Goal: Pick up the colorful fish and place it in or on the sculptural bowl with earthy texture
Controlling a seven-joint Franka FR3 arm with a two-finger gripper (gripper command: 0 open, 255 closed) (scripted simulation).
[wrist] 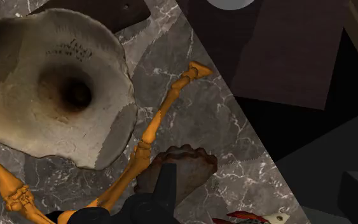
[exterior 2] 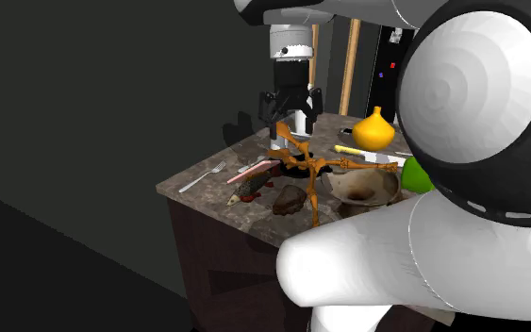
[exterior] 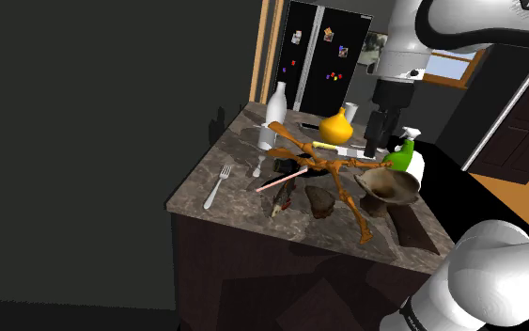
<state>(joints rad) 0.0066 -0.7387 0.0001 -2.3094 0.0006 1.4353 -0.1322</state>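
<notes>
1. The bowl (wrist: 56,95) runs off the wrist view's edge, so part of its rim is cut away.
2. The fish (wrist: 260,219), beyond the brown lump (wrist: 184,165) from the bowl, is cut by the edge: I see just a red fin and a pale head.
3. The orange bone figure (wrist: 147,137) beside the bowl is also cut off at the edge.
4. In the shoulder view one bone limb crosses part of the bowl's rim. A green thing (exterior: 401,160) behind the bowl is half covered, and I cannot tell what it is.
5. In the second exterior view my white arm (exterior 2: 471,113) hides the counter (exterior 2: 211,195) on the bowl's near side.
6. The magnets (exterior: 331,34) on the fridge (exterior: 314,75), far behind the bowl, are too small to read.
</notes>
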